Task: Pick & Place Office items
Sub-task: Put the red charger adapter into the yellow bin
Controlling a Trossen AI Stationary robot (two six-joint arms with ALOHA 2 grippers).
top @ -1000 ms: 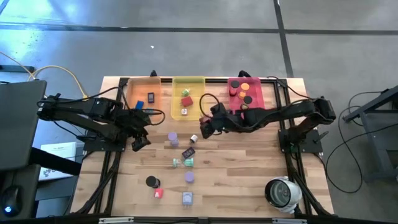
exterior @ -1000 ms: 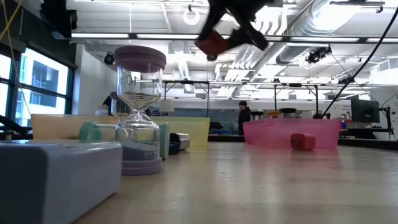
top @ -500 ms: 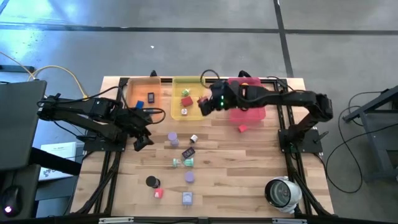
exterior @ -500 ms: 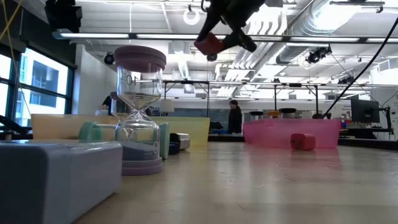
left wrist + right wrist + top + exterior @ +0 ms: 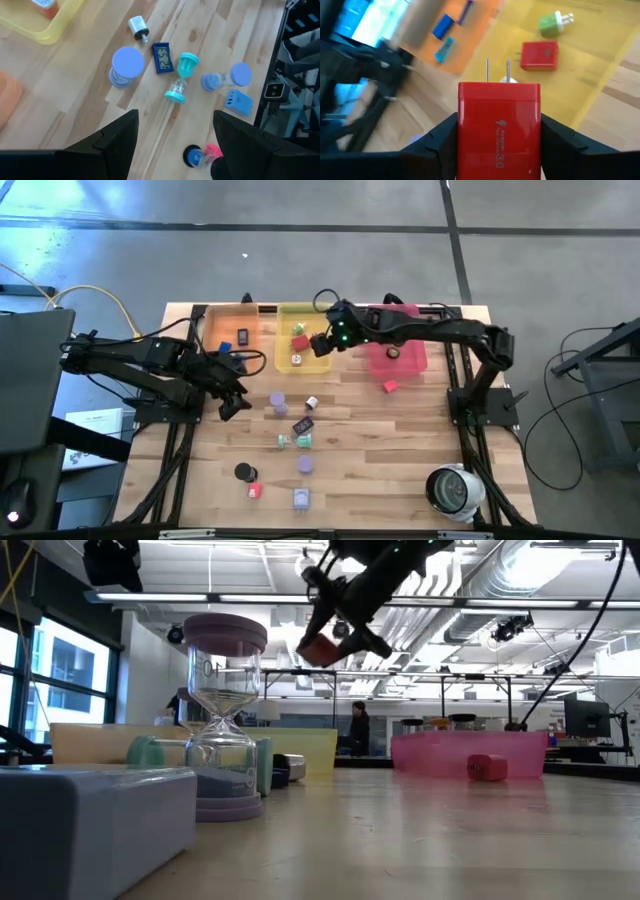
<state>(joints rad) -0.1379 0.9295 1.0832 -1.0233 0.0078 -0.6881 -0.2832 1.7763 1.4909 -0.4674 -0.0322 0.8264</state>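
Observation:
My right gripper (image 5: 326, 342) hangs over the yellow tray (image 5: 285, 310), shut on a red charger cube (image 5: 499, 130) whose two prongs (image 5: 497, 70) point away from the wrist. The low view shows the cube (image 5: 318, 648) high above the table. In the yellow tray lie another red cube (image 5: 539, 54) and a green plug (image 5: 552, 24). My left gripper (image 5: 175, 150) hovers open at the table's left (image 5: 235, 402), nothing between its fingers. On the boards below it lie a lavender hourglass (image 5: 126, 65), a dark rectangle (image 5: 162, 56), a teal hourglass (image 5: 181, 77) and a blue cube (image 5: 238, 101). My right gripper pinches the red cube by its two opposite side faces (image 5: 462, 135) between its two fingers (image 5: 560, 145). The fingers slant down from the table's right. The cube is lifted clear above the yellow tray, tilted, prongs leading.
An orange tray (image 5: 222, 320) and a pink tray (image 5: 418, 360) flank the yellow one along the far edge. A red cube (image 5: 389, 386) lies near the pink tray. A white round device (image 5: 452, 490) stands at the near right corner. More small pieces (image 5: 247, 478) lie near the front.
My right gripper has carried the red cube from over the middle of the table toward the far edge and a little left, ending above the yellow tray, rolling somewhat on the way. The cube has stayed clear of the table. My left gripper has tipped slightly.

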